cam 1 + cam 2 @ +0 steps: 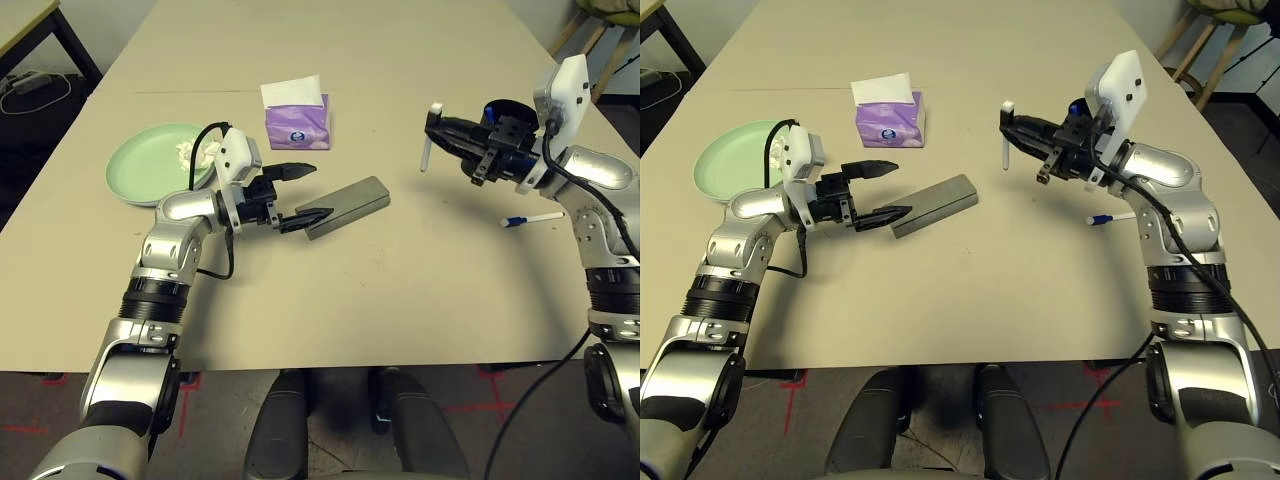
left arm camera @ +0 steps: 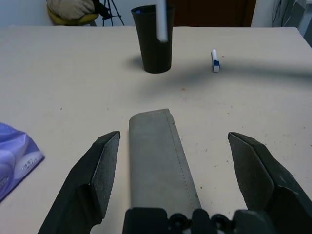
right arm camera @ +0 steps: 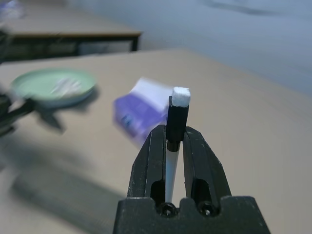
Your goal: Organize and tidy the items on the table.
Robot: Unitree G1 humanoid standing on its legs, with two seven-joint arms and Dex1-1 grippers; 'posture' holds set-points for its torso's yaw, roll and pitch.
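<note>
The long grey glasses case [image 1: 350, 203] lies at an angle on the beige table [image 1: 400, 300]. My left gripper [image 1: 321, 191] is open, a finger on either side of the case's near end [image 2: 158, 161], not closed on it. My right gripper [image 1: 433, 126] hovers above the table at the right, shut on a thin white pen [image 3: 178, 100] that hangs downward. Just behind that hand stands the black cup [image 2: 153, 39]. At the left, a pale green plate [image 1: 140, 165] holds a crumpled white tissue [image 1: 195, 152]. The purple tissue box [image 1: 296, 120] sits beyond the case.
A second white and blue pen [image 1: 530, 218] lies on the table by my right forearm. A smaller tan desk [image 1: 25, 20] stands off the far left corner, with cables on the floor. A chair [image 1: 600, 30] is at the far right.
</note>
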